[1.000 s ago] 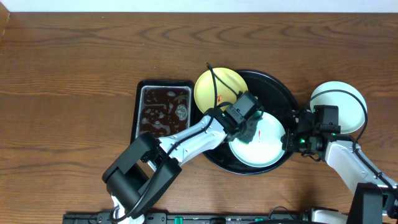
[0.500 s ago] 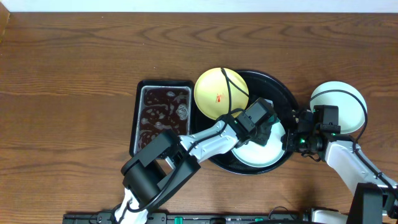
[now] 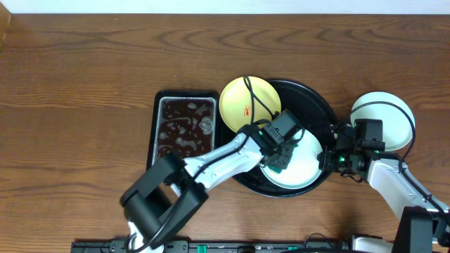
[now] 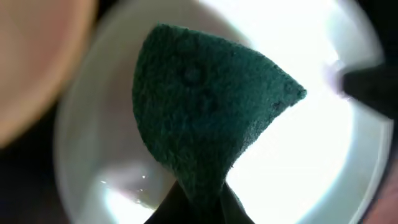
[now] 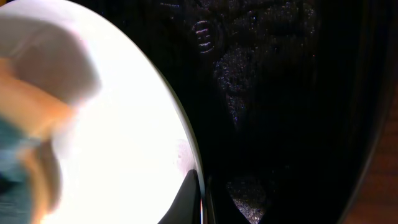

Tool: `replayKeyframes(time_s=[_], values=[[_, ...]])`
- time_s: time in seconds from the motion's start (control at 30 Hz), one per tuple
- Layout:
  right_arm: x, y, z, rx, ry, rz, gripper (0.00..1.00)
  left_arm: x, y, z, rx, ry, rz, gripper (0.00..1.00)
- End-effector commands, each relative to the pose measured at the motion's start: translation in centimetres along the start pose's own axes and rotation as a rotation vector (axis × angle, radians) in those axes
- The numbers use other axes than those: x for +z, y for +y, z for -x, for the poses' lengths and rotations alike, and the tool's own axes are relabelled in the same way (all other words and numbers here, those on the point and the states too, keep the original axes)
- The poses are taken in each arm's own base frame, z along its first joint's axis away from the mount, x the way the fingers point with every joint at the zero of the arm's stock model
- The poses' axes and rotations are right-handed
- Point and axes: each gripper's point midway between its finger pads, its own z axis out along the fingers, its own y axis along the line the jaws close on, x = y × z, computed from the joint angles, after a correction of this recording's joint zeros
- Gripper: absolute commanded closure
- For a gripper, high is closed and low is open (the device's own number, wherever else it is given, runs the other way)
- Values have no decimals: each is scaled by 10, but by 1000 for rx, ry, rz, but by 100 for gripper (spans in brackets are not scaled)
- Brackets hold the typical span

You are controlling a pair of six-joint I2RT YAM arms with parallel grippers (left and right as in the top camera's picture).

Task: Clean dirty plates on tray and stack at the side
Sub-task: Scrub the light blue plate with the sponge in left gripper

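Green sponge (image 4: 199,118) pinched in left hand (image 4: 199,202), over the pale plate (image 3: 304,169); right hand (image 5: 200,198) pinches its rim.

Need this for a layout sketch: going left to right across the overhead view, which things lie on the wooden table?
Rectangular black pan of brown soapy liquid → large round glossy black tray → pale mint-white round plate at the side. The plates inside the tray are left out, since they overlap it.
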Motion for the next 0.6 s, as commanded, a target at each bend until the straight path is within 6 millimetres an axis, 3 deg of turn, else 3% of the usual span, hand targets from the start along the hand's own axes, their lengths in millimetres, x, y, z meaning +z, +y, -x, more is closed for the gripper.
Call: replayKeyframes(time_s=[0.0,0.17,0.33,0.47,0.57], values=[[9,-8,-19,21,58,-36,99,-28,-7,31,28,-132,-26,92],[9,-8,-19,21,58,-36,99,-16,-16,37,-34,-150,-67,92],[9,-8,-19,21,58,-36,99,15,-32,19,-24,-68,-138,92],[9,-8,-19,21,58,-36,99,37,-25,-2,-23,4,-101,92],[9,-8,-19,21,58,-36,99,40,-13,-16,3,60,-57,92]])
